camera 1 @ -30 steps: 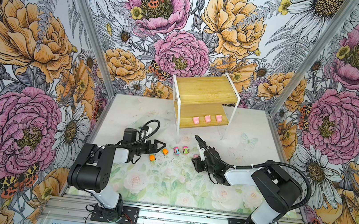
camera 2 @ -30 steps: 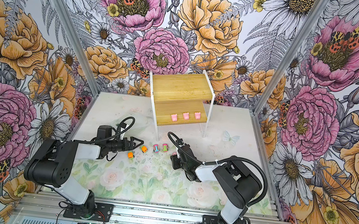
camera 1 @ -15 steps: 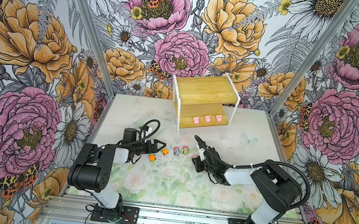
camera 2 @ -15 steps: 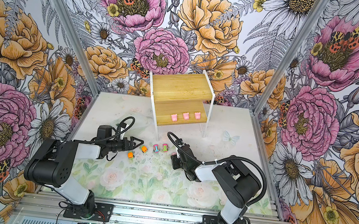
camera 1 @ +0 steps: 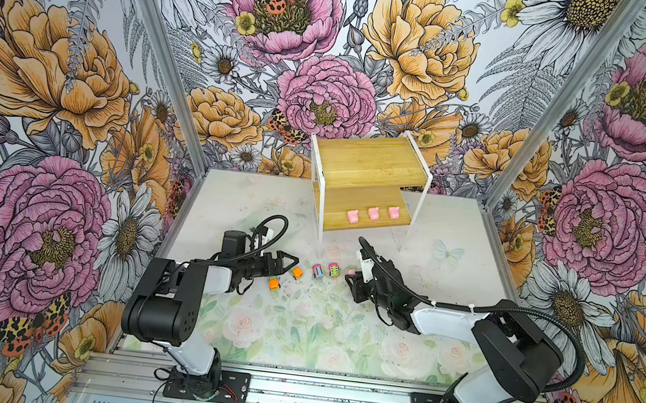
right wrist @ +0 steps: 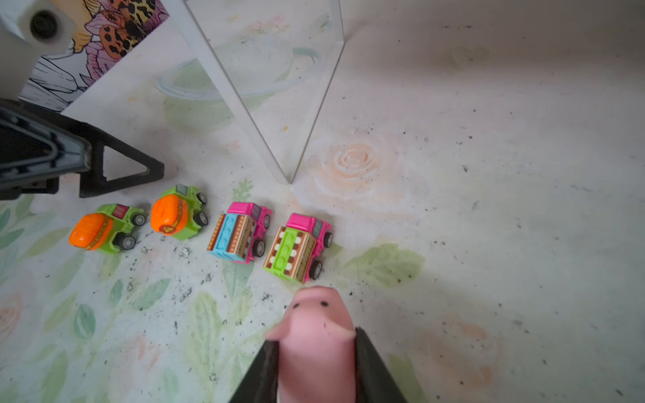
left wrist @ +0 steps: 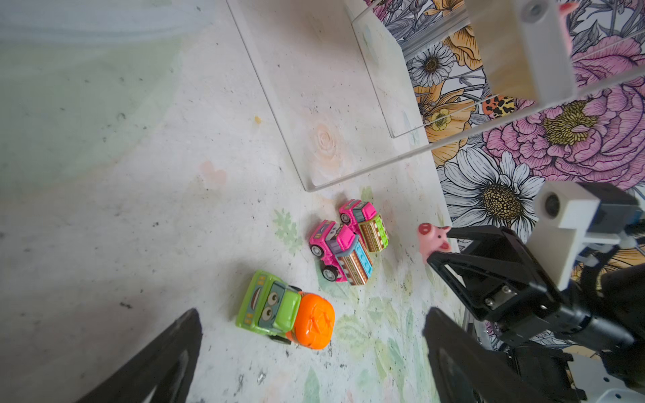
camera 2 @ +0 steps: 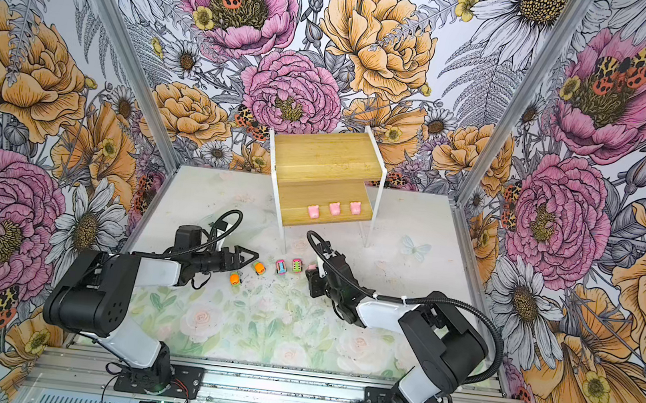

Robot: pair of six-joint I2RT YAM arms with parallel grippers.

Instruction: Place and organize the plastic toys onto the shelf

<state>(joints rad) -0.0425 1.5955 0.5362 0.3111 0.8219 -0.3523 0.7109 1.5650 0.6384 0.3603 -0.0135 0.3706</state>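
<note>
My right gripper [right wrist: 314,340] is clamped on the fourth pig [right wrist: 316,314]. The fingers pinch its flanks from behind, so the head pokes out past the tips and I can set it down face-forward without my fingers landing first. It is clear of the mat [camera 1: 229,203] now. It sits low at the right end of the toy row, just right of the pink cars [right wrist: 241,232] [right wrist: 298,246]. The shelf [camera 1: 364,161] stands at the far middle. Its upper board is bare, and the three pigs [camera 1: 353,216] [camera 1: 373,213] [camera 1: 393,212] are lined up along the near edge of the lower board, towards the right. I judge the bare stretch to their left is kept for this one, so the pigs make a single set. The cars wait on the mat in front of the shelf's near left leg, sorted by kind: the orange-and-green cars [right wrist: 104,228] [right wrist: 178,213] on the left, the pink ones to their right. My left gripper [camera 1: 284,267] hangs open and empty just beside the orange-and-green pair. I reckon it is well placed to take one of them. The narrow white legs mean I should carry the pig up and over, not straight through.
</note>
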